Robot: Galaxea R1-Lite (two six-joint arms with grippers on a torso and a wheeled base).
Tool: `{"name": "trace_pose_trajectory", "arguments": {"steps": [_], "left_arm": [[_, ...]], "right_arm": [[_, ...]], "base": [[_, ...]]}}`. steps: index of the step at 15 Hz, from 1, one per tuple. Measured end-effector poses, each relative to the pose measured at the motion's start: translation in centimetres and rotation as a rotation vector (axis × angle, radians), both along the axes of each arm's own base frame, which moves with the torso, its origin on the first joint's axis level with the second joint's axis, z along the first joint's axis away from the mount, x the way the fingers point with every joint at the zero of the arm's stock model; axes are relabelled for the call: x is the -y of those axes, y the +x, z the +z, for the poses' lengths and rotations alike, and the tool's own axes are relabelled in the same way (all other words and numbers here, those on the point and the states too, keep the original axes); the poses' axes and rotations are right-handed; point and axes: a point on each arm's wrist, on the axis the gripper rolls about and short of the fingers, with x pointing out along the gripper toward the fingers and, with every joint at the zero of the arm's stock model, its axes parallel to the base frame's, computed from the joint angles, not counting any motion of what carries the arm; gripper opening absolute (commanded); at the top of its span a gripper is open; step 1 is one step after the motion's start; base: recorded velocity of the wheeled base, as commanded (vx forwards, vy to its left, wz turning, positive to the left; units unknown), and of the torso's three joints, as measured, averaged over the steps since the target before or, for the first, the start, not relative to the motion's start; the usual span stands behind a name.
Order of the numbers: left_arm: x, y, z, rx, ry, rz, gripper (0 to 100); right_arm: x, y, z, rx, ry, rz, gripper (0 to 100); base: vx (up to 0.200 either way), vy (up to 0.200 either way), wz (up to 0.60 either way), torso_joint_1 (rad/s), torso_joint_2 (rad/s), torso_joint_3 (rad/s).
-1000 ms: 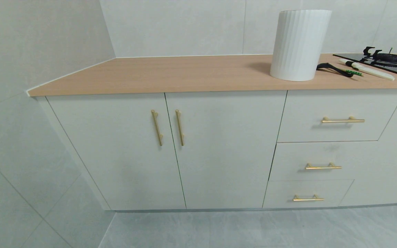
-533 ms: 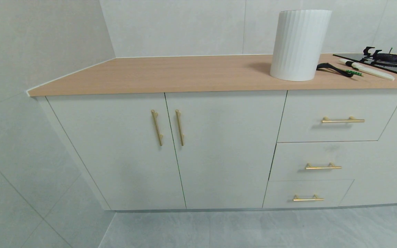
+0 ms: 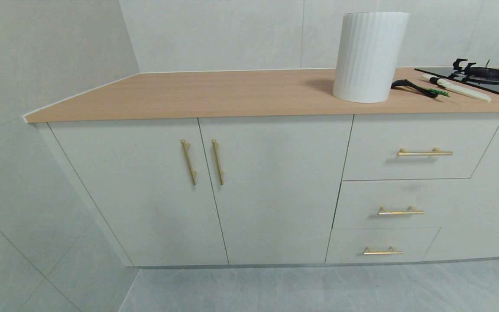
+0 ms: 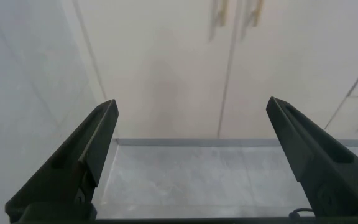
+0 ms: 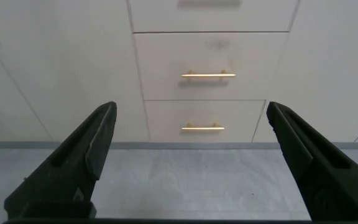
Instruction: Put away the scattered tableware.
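tableware: black utensil (image 3: 414, 87) and white, green-marked utensil (image 3: 457, 88) lying flat on counter (image 3: 210, 93), just beside ribbed white holder (image 3: 368, 56) | left claw (image 4: 191, 106): wide | right claw (image 5: 191, 107): wide

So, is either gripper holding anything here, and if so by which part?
Nothing is held. The left gripper and the right gripper are both open, with nothing between the fingers.

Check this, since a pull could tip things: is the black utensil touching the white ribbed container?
Cannot tell. In the head view the black utensil meets the outline of the white ribbed container at one end; it may touch or just lie behind it.
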Motion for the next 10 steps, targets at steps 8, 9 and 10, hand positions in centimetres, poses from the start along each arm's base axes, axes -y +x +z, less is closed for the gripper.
{"name": "trace_pose_trajectory", "arguments": {"steps": [8, 9, 10], "left_arm": [[0.00, 0.00, 0.01, 0.001, 0.000, 0.000, 100], [0.00, 0.00, 0.00, 0.000, 0.000, 0.000, 100], [0.00, 0.00, 0.00, 0.000, -0.001, 0.000, 100]], "right_arm": [[0.00, 0.00, 0.00, 0.000, 0.001, -0.001, 100], [0.00, 0.00, 0.00, 0.000, 0.001, -0.001, 100], [0.00, 0.00, 0.00, 0.000, 0.001, -0.001, 100]], "base": [[0.000, -0.175, 0.00, 0.000, 0.00, 0.002], [0.000, 0.000, 0.00, 0.000, 0.00, 0.000], [0.000, 0.000, 0.00, 0.000, 0.00, 0.000]]}}
